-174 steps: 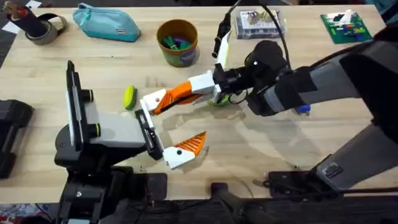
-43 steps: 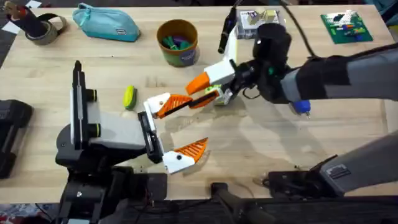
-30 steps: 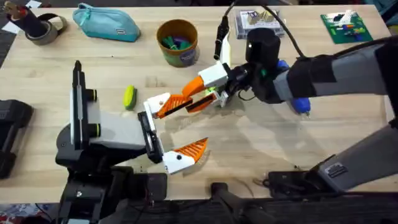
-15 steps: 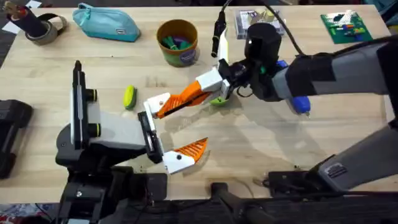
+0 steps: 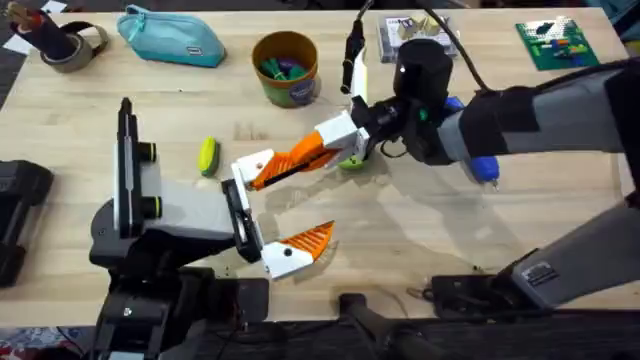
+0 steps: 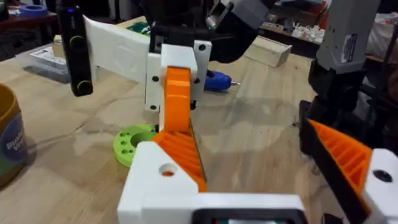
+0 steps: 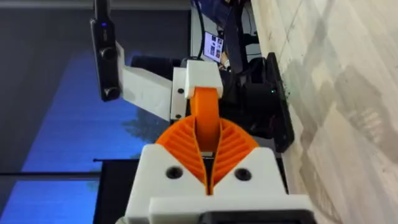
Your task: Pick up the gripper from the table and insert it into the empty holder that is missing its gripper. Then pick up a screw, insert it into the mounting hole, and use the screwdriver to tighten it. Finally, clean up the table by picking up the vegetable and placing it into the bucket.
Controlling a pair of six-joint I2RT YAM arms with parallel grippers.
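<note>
The right arm's gripper point(image 5: 322, 148) is clamped on the thin end of the orange ribbed finger with a white block base point(image 5: 278, 167). That finger sits near the round ochre-yellow bucket point(image 5: 285, 68), on the side toward the arms. Its block touches the bare white plastic holder point(image 6: 143, 199). I cannot tell if it is all the way in. The left gripper point(image 5: 285, 200) is spread wide, holding nothing. The screw hole looks empty. The small green vegetable point(image 5: 207, 155) lies on the table near the bucket. So step 1 is almost done, and 2 jobs are left.

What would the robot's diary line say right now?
step: insert gripper | right fingers: shut on gripper, at holder | left fingers: open | vegetable: on table
</note>
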